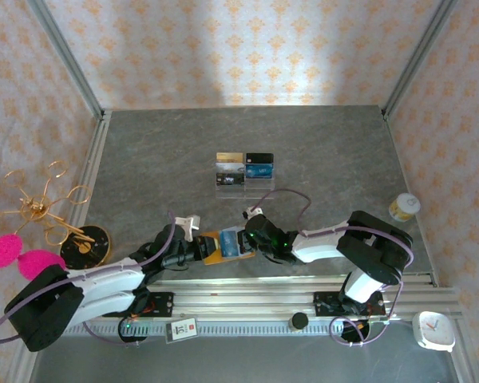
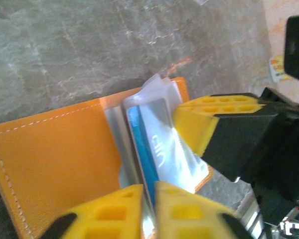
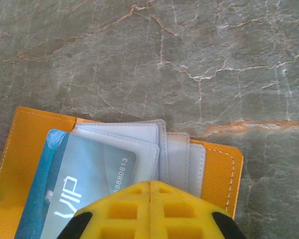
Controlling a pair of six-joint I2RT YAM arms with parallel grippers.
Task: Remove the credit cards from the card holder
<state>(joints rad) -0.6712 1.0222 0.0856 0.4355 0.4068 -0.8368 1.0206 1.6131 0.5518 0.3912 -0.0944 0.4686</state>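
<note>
The tan-orange card holder [image 1: 212,243] [image 2: 55,149] [image 3: 220,172] lies open on the table near the front edge, its clear sleeves fanned out. A light blue credit card [image 1: 231,242] [image 2: 162,144] [image 3: 84,181] marked VIP sits partly inside a sleeve. My left gripper [image 1: 198,249] [image 2: 148,188] reaches in from the left, jaws a narrow gap apart, with the card's edge and a sleeve in that gap. My right gripper [image 1: 253,237] [image 3: 149,185] is shut, its tips resting on the sleeves from the right; one of its yellow fingers [image 2: 209,117] lies over the card. Several credit cards [image 1: 245,163] stand further back.
A clear acrylic stand [image 1: 245,182] carries those cards at mid-table. A small yellow-white tin [image 1: 403,207] sits at the right edge, and a gold wire stand with pink pompoms [image 1: 40,215] at the left. A metal rail [image 1: 287,287] runs beneath the arm bases.
</note>
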